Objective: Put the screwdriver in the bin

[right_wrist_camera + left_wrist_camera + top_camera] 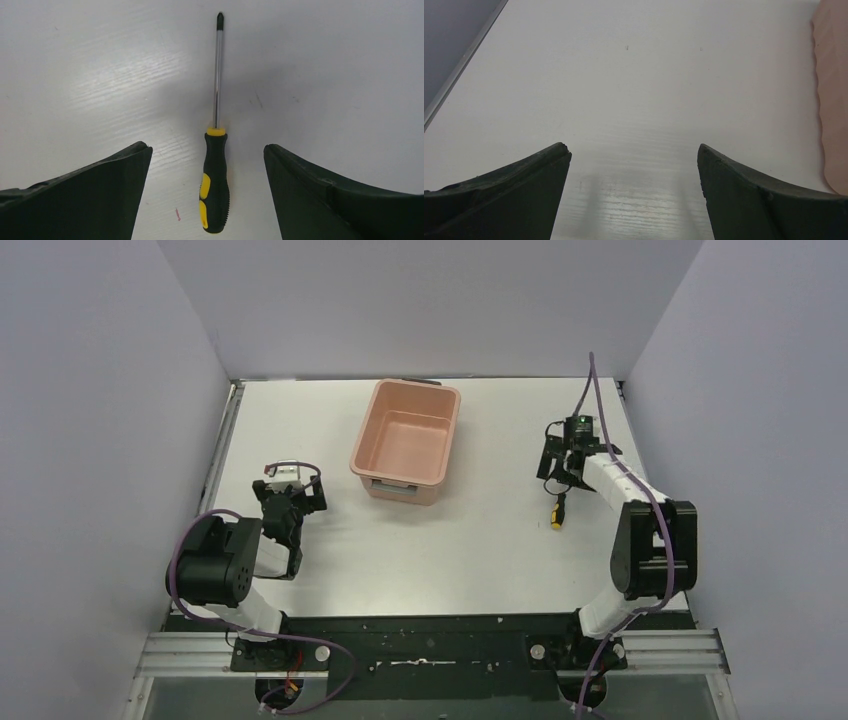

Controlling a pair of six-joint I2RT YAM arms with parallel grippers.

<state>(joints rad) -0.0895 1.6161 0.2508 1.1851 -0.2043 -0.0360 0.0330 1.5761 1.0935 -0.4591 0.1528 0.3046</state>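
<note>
The screwdriver (557, 511) lies flat on the white table at the right, black-and-yellow handle toward the near side. In the right wrist view the screwdriver (215, 185) lies lengthwise, its handle between my fingers and its thin shaft pointing away. My right gripper (562, 472) (206, 147) hovers over it, open and holding nothing. The salmon-pink bin (405, 440) stands empty at the table's middle back. My left gripper (291, 492) (634, 150) is open and empty, low over bare table left of the bin, whose side (831, 100) shows at the right edge of the left wrist view.
Grey walls close the table on the left, back and right. A metal rail (228, 430) runs along the left table edge. The arms' bases and cables sit at the near edge.
</note>
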